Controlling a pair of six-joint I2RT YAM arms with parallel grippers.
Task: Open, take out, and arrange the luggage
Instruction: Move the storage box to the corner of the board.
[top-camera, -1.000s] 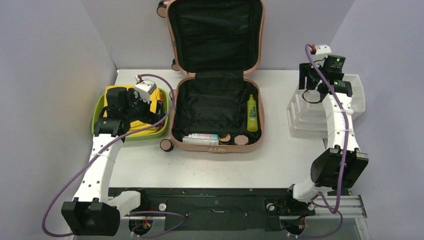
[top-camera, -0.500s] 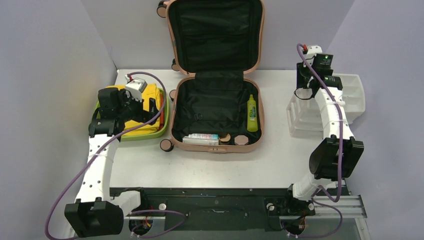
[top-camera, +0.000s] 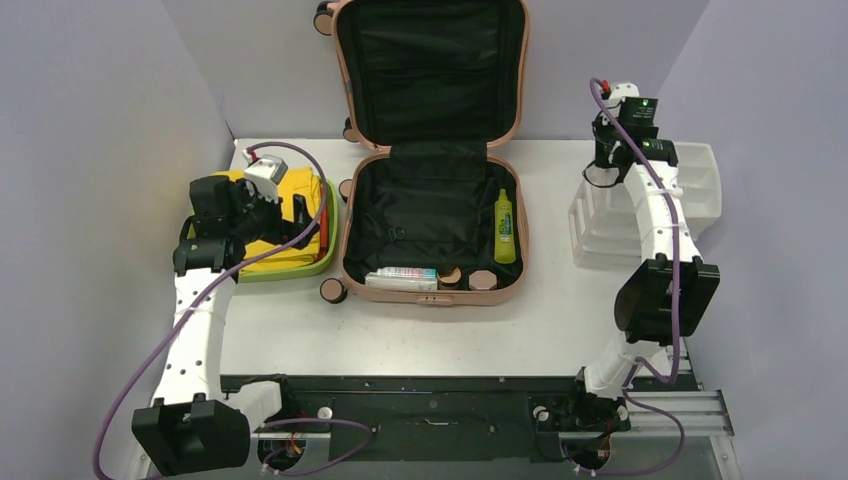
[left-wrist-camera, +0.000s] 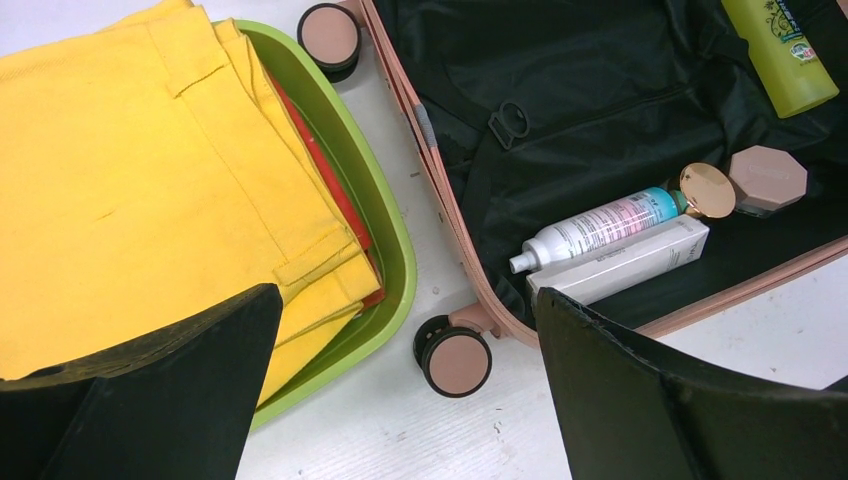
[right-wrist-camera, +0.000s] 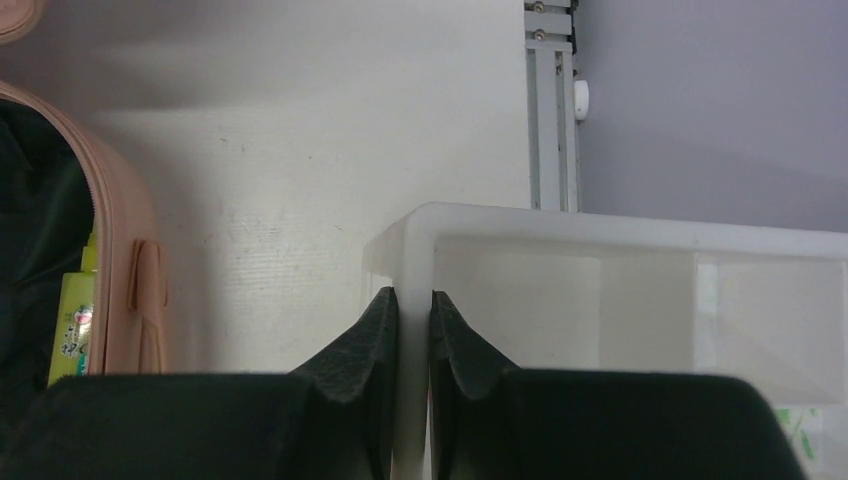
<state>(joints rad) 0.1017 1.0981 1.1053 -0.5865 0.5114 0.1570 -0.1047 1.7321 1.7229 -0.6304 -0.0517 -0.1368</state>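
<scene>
Surface and room: a black mounting rail is running along the near edge. Beyond it a white table is lying flat. Plain lavender-grey walls are closing in the left, right and far sides.

Left side: the left gripper is hanging with its jaws spread wide and gripping nothing. Its fingers are framing the right rim of a lime-green tub and the strip of table beside it. Folded yellow fabric is filling the tub, with a red edge showing underneath.

Task item: the luggage is sitting open at table centre, just right of the tub and of the left gripper. Its lower half is lying flat. Its lid is standing upright against the far wall, black lining facing the arms. One caster wheel is resting on the table at its near left corner. Inside, a white box, a spray bottle and a pink octagonal jar are lying along the near wall. A green bottle is lying along the right wall.

Right side, farther back: the right gripper is pinching the left wall of the white organizer, one finger on each face. The luggage is lying to its left, well apart.
</scene>
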